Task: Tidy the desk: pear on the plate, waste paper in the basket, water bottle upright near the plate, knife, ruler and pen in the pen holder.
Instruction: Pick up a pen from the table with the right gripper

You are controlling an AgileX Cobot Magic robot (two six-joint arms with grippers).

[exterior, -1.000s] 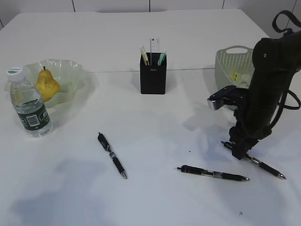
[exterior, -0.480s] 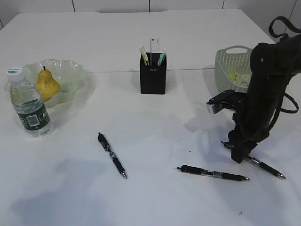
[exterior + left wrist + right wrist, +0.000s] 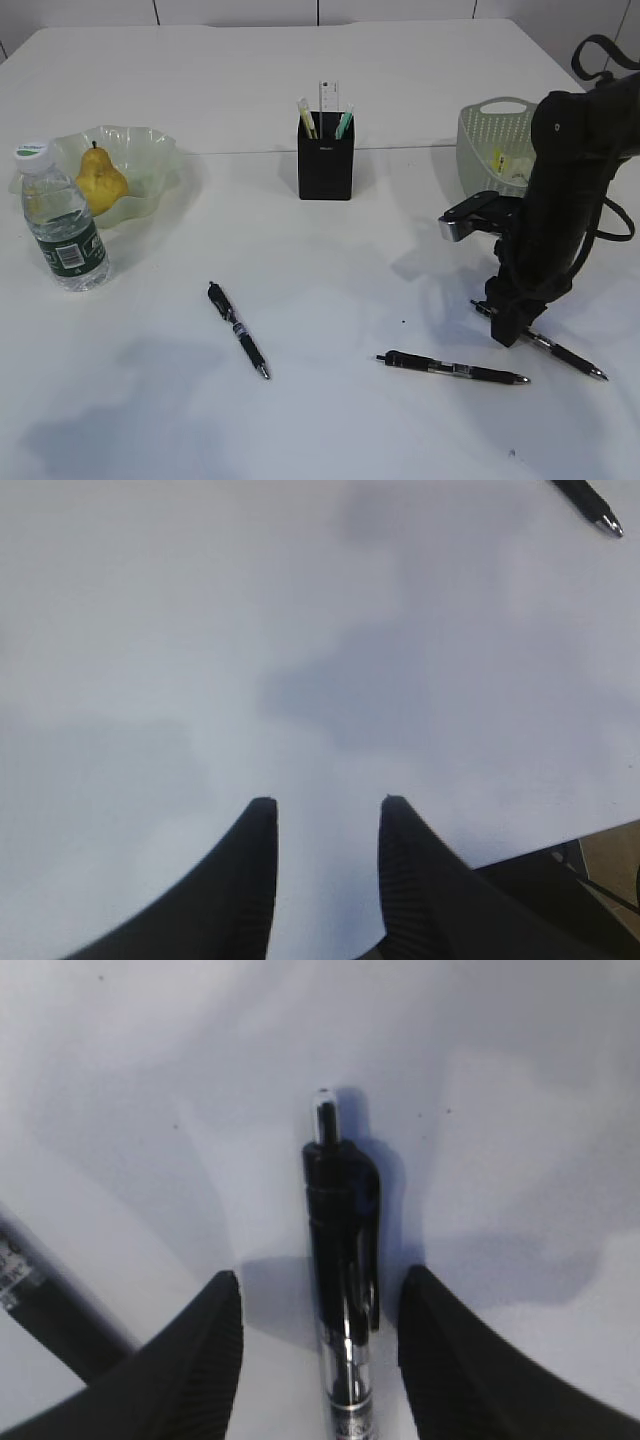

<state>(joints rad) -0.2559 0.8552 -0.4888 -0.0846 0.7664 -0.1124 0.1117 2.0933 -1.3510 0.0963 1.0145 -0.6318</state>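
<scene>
My right gripper (image 3: 507,325) (image 3: 320,1278) stands open, low over the desk (image 3: 330,260), with the clip end of a black pen (image 3: 341,1260) (image 3: 558,352) lying between its fingers, untouched. Two more pens (image 3: 238,330) (image 3: 452,368) lie loose on the desk. The pear (image 3: 100,180) sits on the plate (image 3: 150,150), with the water bottle (image 3: 62,222) upright beside it. The pen holder (image 3: 325,160) holds the ruler (image 3: 328,97) and two slim things; whether one is the knife I cannot tell. Waste paper (image 3: 498,160) lies in the basket (image 3: 475,135). My left gripper (image 3: 327,802) is open over bare desk.
In the right wrist view a second pen (image 3: 40,1300) crosses the lower left corner, close to the left finger. A pen tip (image 3: 595,500) shows at the top right of the left wrist view, and the desk's edge (image 3: 545,845) runs at its lower right.
The right arm dipped slightly over the pen's end, then held still. The pens and everything else stayed put.
</scene>
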